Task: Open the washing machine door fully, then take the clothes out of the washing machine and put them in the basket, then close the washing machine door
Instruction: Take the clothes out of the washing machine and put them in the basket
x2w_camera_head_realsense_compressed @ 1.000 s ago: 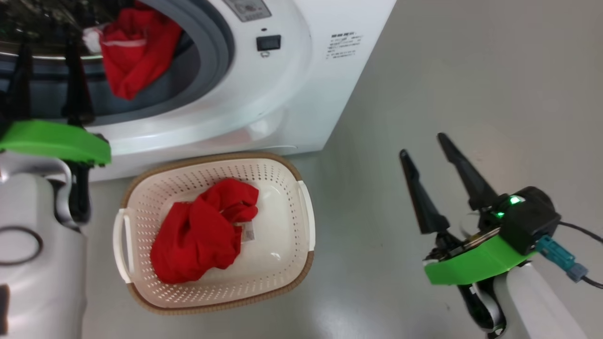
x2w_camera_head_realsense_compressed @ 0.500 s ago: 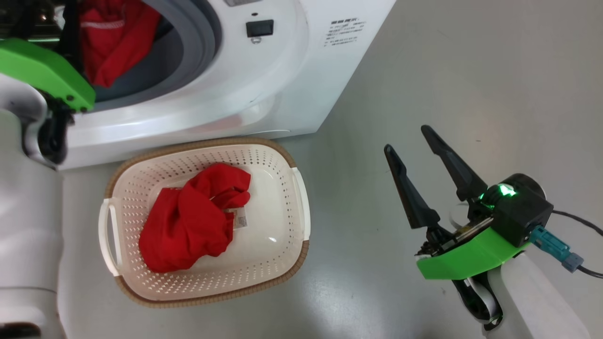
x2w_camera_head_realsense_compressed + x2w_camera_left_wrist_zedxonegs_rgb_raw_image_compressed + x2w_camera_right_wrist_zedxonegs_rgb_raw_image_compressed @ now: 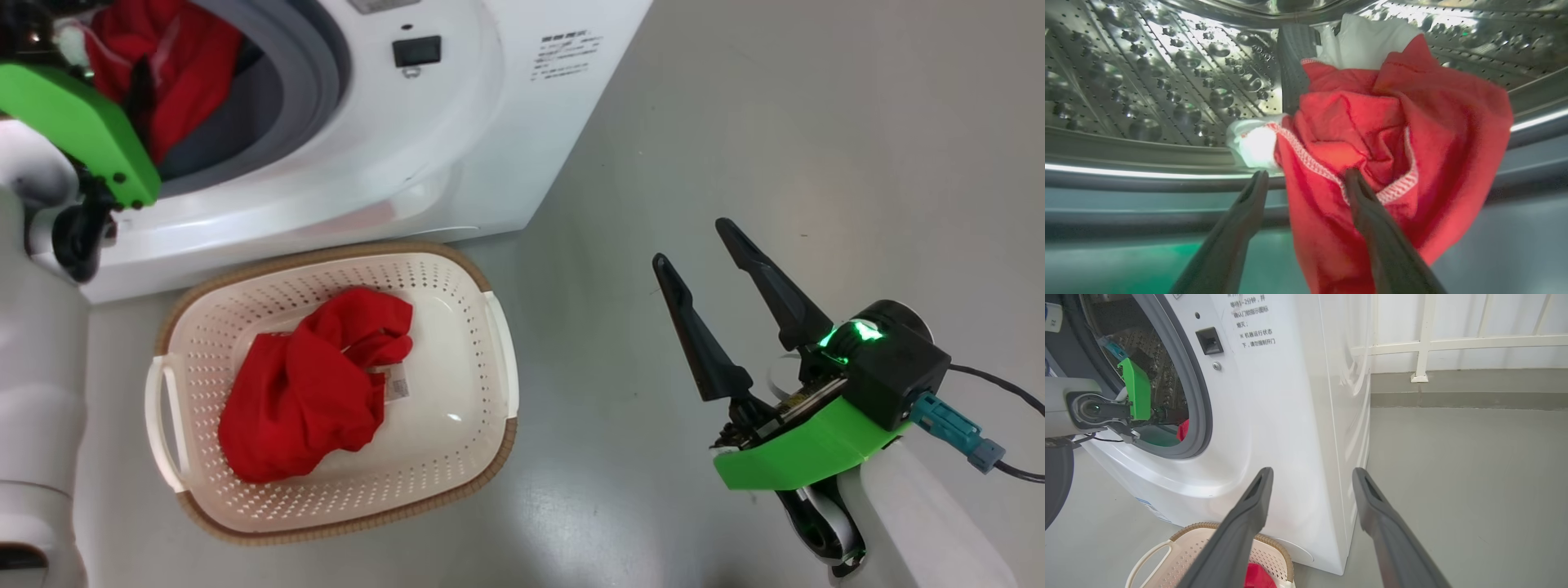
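At the far left the left tool [image 3: 1306, 174] reaches through the mouth of the washing machine [image 3: 392, 163], its two dark fingers spread apart and gripping nothing. In the left wrist view one finger lies over the red fold with white stitched trim and the other sits beside it, near a white piece. That straddle looks meant to gather a bunch of fabric when the fingers close. The clothes [image 3: 1372, 122] left to fetch are heaped at the front of the perforated steel drum [image 3: 1147, 81], spilling onto the grey seal [image 3: 302, 90], within easy reach. Just below the machine's front, the basket [image 3: 500, 359] stands on the floor [image 3: 775, 122], close enough that a garment lifted out need travel only a short way down. One red garment [image 3: 310, 392] lies crumpled in it already, so the unloading seems partly done. To the right, well apart from the basket, the right tool [image 3: 691, 242] hangs over bare floor with fingers parted and empty, probably kept out of the left arm's path.
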{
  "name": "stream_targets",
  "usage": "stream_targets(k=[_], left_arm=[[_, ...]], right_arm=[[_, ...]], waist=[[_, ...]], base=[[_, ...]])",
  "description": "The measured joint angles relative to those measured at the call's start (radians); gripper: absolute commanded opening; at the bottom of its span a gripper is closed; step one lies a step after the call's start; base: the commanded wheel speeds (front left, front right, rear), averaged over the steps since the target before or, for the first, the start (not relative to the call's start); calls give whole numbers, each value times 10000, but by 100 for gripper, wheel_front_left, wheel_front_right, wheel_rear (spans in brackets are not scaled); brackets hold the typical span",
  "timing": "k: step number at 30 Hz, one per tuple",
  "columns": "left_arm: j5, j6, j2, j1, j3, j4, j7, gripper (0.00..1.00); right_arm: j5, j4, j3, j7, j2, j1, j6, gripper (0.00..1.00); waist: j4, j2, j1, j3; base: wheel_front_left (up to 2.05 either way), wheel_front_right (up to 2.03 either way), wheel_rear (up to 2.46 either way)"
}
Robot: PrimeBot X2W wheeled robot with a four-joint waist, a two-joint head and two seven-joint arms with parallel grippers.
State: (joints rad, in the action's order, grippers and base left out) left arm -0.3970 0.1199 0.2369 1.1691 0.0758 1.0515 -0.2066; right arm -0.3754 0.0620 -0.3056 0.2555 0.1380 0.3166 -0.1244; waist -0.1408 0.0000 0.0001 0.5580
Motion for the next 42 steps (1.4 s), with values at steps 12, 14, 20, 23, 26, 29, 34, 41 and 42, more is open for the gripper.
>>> stream_targets(k=[12, 14, 20, 23, 26, 29, 34, 41, 42], left_arm=[[58, -182, 73, 228, 180, 272, 44, 0], [-17, -180, 75, 226, 155, 247, 349, 0], [-142, -136, -4, 170, 35, -198, 2040, 0], [-192, -123, -17, -12, 54, -337, 2638, 0], [-196, -48, -21, -288, 161, -393, 3104, 0], [-190, -50, -33, -504, 244, -527, 3628, 0], [-52, -48, -40, -778, 433, -863, 4132, 0], [136, -153, -79, -1706, 568, -1755, 4500, 0], [182, -173, -81, -1867, 566, -1950, 4508, 0]], right_arm=[[-46, -48, -19, 0, 0, 8, 0, 100], [-46, -48, -23, 0, -2, 12, 0, 100], [-52, -31, -4, 0, -2, 35, 0, 100], [-90, -12, 4, 0, -2, 35, 0, 100], [-109, 6, 10, 0, 4, 35, 0, 100], [-109, 21, 10, 0, 29, 35, 0, 100], [-109, 54, 4, -2, 63, 30, 0, 100], [-109, 182, -31, 0, 100, -20, 0, 100], [-109, 188, -31, 0, 100, -24, 0, 100]], waist=[[-172, 0, 0, 142], [-163, 0, 0, 145], [-78, 0, 0, 68], [-13, 0, 0, -10], [69, 0, 0, -92], [153, 0, 0, -191], [262, 0, 1, -349], [428, 0, 0, -740], [448, 0, 0, -802]], base=[[0, 0, 0], [0, 0, 0], [0, 0, 0], [0, 0, 0], [0, 0, 0], [0, 0, 0], [0, 0, 0], [0, 0, 0], [0, 0, 0]])
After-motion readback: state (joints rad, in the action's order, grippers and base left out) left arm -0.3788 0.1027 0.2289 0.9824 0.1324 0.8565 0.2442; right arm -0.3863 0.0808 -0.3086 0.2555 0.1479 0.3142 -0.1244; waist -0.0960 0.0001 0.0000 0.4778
